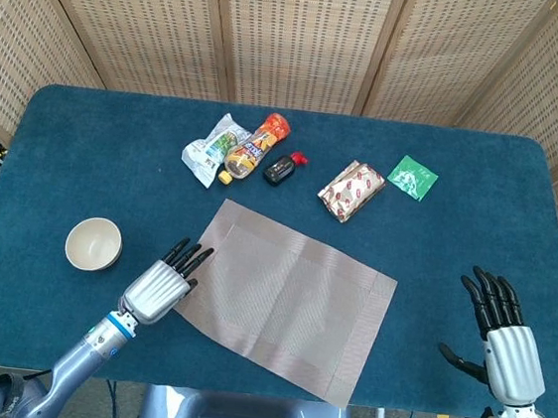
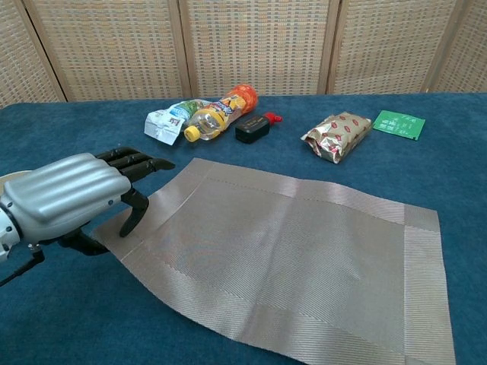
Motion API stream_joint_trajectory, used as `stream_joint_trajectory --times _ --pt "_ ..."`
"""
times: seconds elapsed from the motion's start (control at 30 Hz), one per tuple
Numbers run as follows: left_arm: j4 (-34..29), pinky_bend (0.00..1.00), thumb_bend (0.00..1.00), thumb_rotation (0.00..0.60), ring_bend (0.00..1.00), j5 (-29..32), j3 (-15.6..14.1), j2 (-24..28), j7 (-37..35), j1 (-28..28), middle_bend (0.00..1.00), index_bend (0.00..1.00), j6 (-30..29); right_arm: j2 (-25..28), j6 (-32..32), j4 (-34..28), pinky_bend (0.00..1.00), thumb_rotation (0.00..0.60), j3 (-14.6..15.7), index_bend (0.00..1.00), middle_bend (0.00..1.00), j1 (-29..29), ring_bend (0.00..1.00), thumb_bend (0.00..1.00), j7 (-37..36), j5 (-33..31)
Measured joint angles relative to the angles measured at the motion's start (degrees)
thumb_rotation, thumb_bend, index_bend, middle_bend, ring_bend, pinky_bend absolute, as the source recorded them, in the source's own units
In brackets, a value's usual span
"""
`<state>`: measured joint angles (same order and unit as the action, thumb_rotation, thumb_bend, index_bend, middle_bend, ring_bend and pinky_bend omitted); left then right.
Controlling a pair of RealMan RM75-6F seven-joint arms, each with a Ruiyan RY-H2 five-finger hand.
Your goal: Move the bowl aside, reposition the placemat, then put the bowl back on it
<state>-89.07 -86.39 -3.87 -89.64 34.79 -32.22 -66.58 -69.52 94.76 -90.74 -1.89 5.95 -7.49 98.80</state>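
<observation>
The left hand (image 1: 160, 285) pinches the mat's (image 1: 285, 296) near-left corner, thumb under the edge and a bent finger on top. The mat lies skewed on the blue counter (image 1: 86, 149). The bowl (image 1: 93, 243) sits upright left of the mat, apart from it. The right hand (image 1: 503, 332) hovers at the counter's right edge, fingers spread, holding nothing.

In the chest view the silver left hand (image 2: 72, 199) covers the woven grey placemat's (image 2: 297, 258) near-left corner and nearly all of the cream bowl (image 2: 9, 176) at the bench's left edge; whether fingers pinch the placemat cannot be told.
</observation>
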Motion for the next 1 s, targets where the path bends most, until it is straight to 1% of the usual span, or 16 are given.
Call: stream_joint_trajectory --times 0.2,0.43,0.67,1.0 --pt "-6.91 0.00 0.60 0.600 0.00 -2.98 -2.60 2.75 3.06 0.02 0.00 0.65 1.60 0.24 0.52 -0.20 0.00 0.600 0.01 0.06 0.00 -0.22 0.00 0.20 -0.36 0.22" --pt "-11.78 0.00 0.60 0.600 0.00 -4.29 -4.01 4.34 4.01 -0.94 0.00 0.66 5.41 0.81 1.21 -0.39 0.00 0.600 -0.15 0.06 0.00 -0.50 0.00 0.20 -1.38 0.25" --pt "-13.14 0.00 0.60 0.600 0.00 -5.52 -4.58 5.14 0.73 -1.87 0.00 0.66 7.40 1.00 1.45 -0.51 0.00 0.600 -0.22 0.06 0.00 -0.63 0.00 0.20 -1.63 0.31" --pt "-13.44 0.00 0.60 0.600 0.00 -9.24 -5.69 6.31 -7.40 -3.21 0.00 0.66 9.18 1.05 1.61 -0.63 0.00 0.600 -0.25 0.06 0.00 -0.79 0.00 0.20 -1.51 0.45"
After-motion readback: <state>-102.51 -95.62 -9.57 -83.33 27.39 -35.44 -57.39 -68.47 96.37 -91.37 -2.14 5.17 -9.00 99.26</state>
